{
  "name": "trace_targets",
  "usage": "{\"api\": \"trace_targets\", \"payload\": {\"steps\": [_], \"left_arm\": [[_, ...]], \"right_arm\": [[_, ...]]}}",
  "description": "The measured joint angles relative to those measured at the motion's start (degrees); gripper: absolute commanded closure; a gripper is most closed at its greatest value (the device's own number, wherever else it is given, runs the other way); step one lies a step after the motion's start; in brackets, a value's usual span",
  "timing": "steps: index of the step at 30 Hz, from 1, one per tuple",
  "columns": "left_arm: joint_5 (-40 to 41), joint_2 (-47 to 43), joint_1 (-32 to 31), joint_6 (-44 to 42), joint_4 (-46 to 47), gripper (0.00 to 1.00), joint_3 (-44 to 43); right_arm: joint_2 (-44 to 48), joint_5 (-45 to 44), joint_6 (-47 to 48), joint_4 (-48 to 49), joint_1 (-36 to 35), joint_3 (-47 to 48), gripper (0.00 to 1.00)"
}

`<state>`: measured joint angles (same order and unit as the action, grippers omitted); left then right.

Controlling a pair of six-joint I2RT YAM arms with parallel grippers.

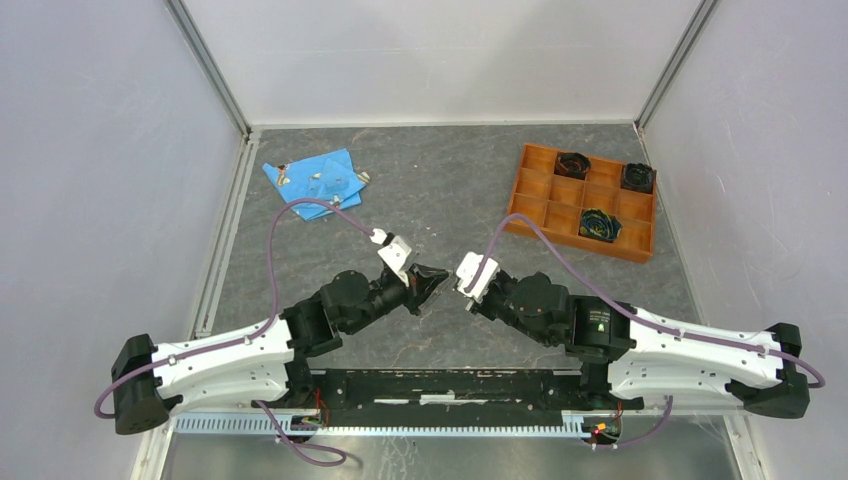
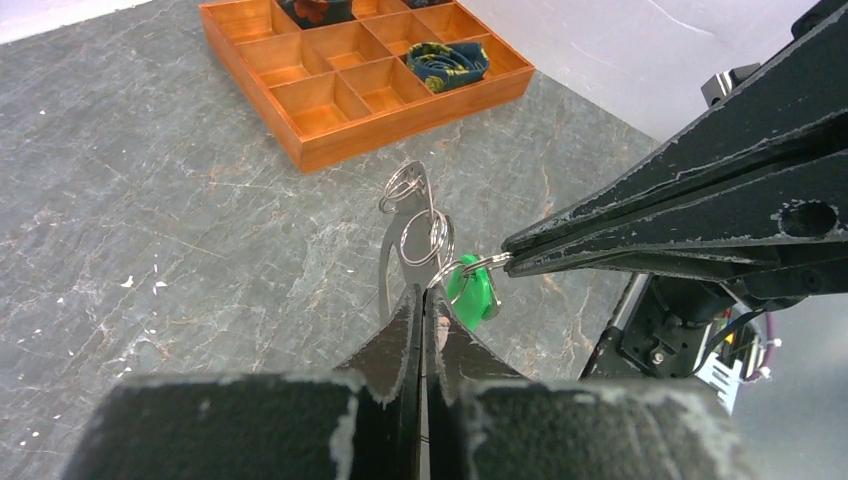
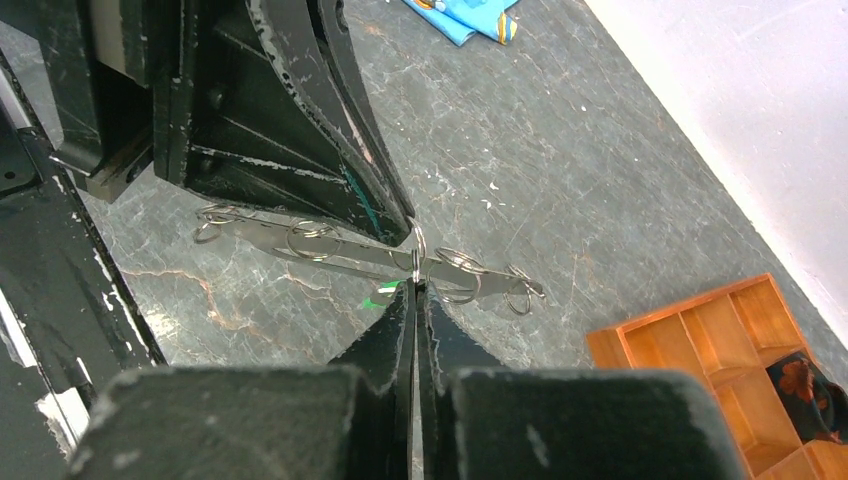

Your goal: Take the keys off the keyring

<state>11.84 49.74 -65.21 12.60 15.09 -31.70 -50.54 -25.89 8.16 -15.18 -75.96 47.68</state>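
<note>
Your left end effector (image 2: 421, 298) is pressed together on the keyring (image 2: 388, 250). It grips the flat grey loop by its edge and holds it in the air above the surface (image 2: 150, 200). This is well apart from the orange tray (image 2: 330, 95), to the tray's left and on the side nearer the arm bases.

Your right end effector (image 3: 413, 295) meets it tip to tip there and is also squeezed tight. It is pinching one small split ring (image 3: 418, 248) that is threaded on the keyring. The green-headed key (image 2: 470, 292) dangles from that ring, just below the tips.

Other small rings (image 3: 310, 240) sit spaced along the loop.

Farther left of the tray, near the back wall, a blue cloth (image 1: 315, 180) lies flat. There are a few silvery bits on it, too small to identify.
</note>
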Motion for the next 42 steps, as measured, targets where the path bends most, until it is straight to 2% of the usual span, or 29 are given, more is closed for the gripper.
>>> {"api": "trace_targets", "payload": {"steps": [11,21,29,42], "left_arm": [[-1.42,3.39,-0.94,-3.30,-5.49,0.98,-4.00],[-3.72,3.52,-1.16,-4.15,-10.67,0.98,-6.25],[-13.31,4.39,-1.09,-6.08,-16.17,0.98,-8.92],[-26.80,3.82,-1.03,-6.95,-16.22,0.98,-8.79]], "right_arm": [[-0.48,0.68,2.47,-3.74,0.26,1.62,0.99],[0.02,4.94,7.02,-7.02,0.28,2.67,0.99],[2.19,11.58,13.88,-10.47,0.26,2.67,0.99],[7.02,24.76,17.81,-13.88,0.35,2.67,0.99]]}}
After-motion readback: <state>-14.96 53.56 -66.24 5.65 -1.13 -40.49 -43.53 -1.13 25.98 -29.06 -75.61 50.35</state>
